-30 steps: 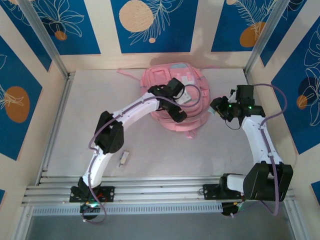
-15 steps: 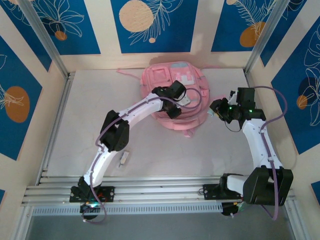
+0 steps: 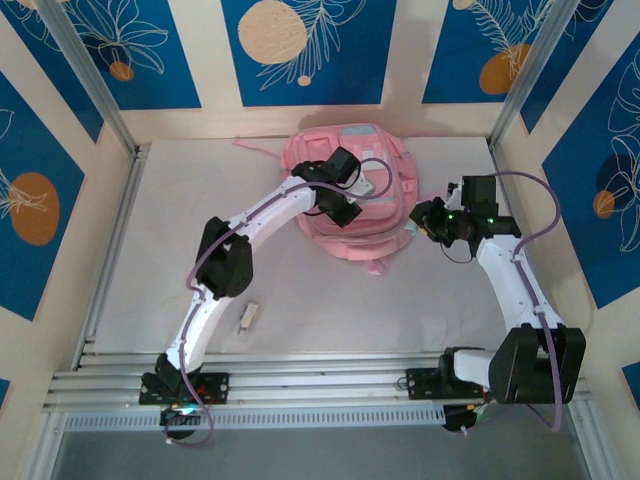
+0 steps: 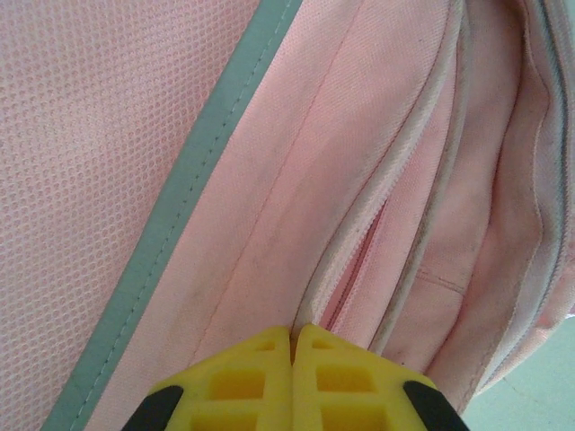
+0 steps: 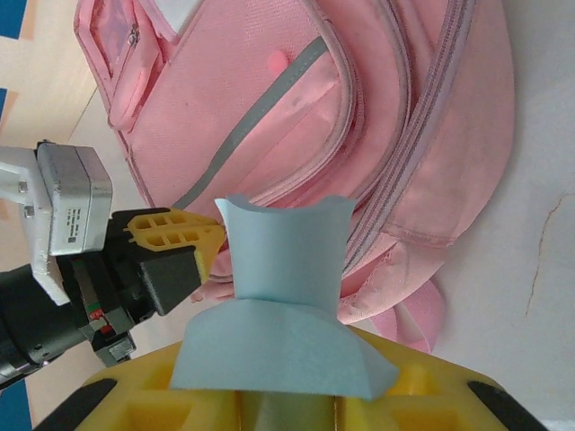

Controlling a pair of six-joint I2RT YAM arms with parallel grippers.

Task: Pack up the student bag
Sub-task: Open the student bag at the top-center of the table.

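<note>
The pink fabric backpack (image 3: 372, 236) lies midway along the far edge of the surface (image 3: 160, 250), the left gripper (image 4: 292, 337) on it and the right gripper (image 5: 284, 395), holding a pale blue sheet (image 5: 283, 269), just beside its right side. A small white oblong (image 3: 248, 318) lies near the near edge, left of centre.

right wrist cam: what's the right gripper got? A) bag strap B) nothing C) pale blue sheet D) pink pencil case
C: the right gripper is closed on a pale blue sheet that stands up between its yellow fingers, with the pink student bag lying beyond it.
</note>
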